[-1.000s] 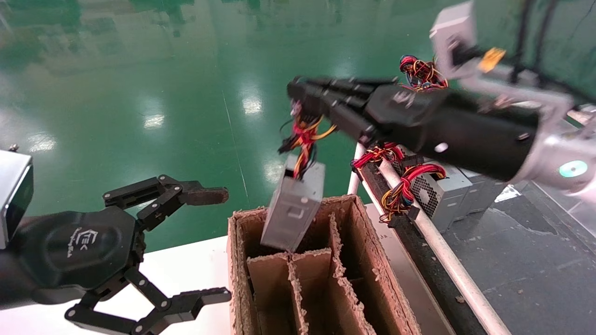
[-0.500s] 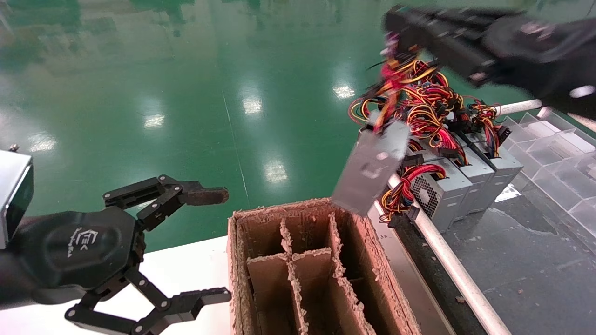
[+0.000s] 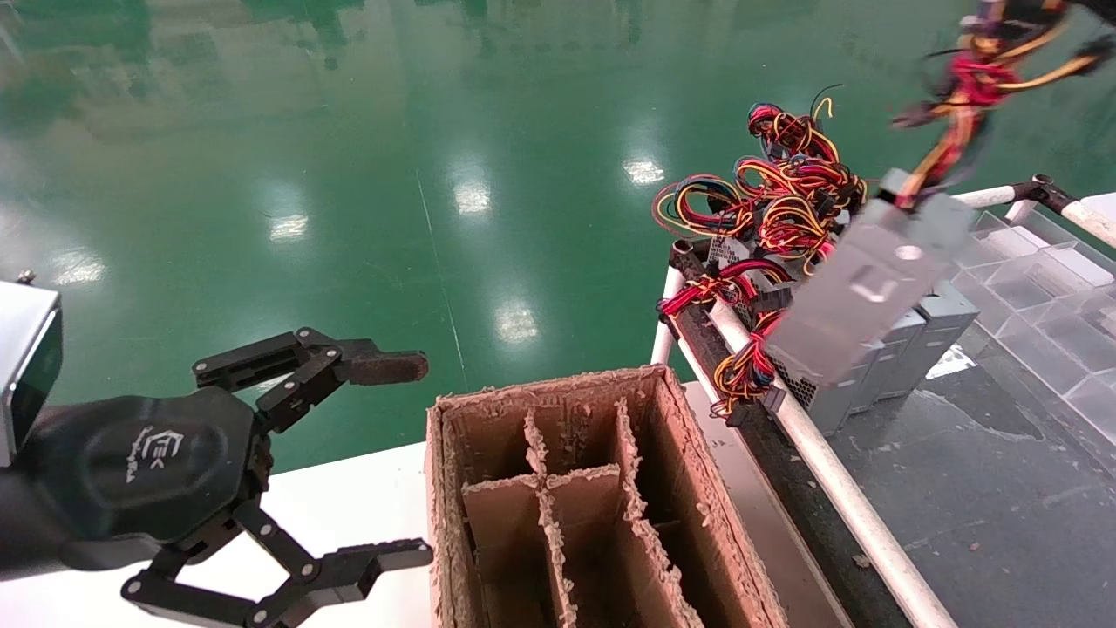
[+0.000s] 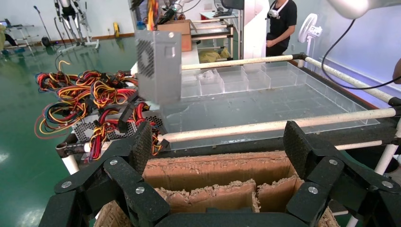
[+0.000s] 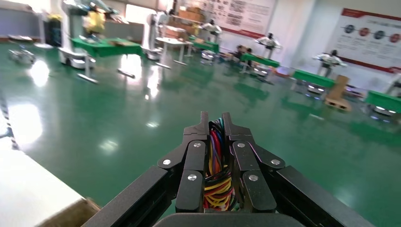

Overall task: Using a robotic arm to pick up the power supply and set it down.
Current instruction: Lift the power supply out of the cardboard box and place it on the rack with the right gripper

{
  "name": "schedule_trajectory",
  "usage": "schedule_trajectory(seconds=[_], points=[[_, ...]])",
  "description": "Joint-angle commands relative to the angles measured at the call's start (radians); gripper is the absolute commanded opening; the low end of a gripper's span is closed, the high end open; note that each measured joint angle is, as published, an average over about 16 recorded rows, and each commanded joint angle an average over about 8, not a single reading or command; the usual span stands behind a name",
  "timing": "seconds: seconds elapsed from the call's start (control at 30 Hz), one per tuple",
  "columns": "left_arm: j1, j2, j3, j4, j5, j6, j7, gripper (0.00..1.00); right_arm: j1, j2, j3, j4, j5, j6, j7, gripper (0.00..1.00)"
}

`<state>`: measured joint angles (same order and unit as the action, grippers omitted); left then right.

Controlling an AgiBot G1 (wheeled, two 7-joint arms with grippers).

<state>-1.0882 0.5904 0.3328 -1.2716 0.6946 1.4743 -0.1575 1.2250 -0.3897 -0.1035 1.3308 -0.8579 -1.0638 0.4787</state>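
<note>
The right claw (image 5: 215,124) pinches only the wire bundle (image 5: 216,165), so the power supply (image 3: 859,292) hangs tilted at about two o'clock from the cardboard box (image 3: 558,488), and it could slip or swing into the other grey boxes (image 3: 907,344).

Right end effector (image 5: 215,124) clamped, left (image 3: 418,460) agape

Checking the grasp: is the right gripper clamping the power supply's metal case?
No, the right gripper pinches only the wire bundle.
</note>
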Motion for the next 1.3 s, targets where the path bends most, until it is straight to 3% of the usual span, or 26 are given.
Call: schedule_trajectory(seconds=[0.03,0.27,0.43,1.0,1.3], points=[[0.0,0.0,0.0,0.0,0.0,0.0,0.0,1.0,-0.023,0.035,0.021,0.0,0.009,0.003,-0.003,0.0],[0.0,0.0,0.0,0.0,0.0,0.0,0.0,1.0,-0.151,0.155,0.1,-0.025,0.041,-0.003,-0.017,0.0],[0.0,0.0,0.0,0.0,0.0,0.0,0.0,1.0,-0.27,0.195,0.152,-0.079,0.061,-0.023,-0.044,0.0],[0.0,0.0,0.001,0.0,0.0,0.0,0.0,1.0,-0.624,0.185,0.334,-0.161,0.082,-0.138,-0.135,0.0],[0.0,0.0,0.001,0.0,-0.001,0.0,0.0,1.0,-0.726,0.128,0.398,-0.087,0.064,-0.101,-0.129,0.0]])
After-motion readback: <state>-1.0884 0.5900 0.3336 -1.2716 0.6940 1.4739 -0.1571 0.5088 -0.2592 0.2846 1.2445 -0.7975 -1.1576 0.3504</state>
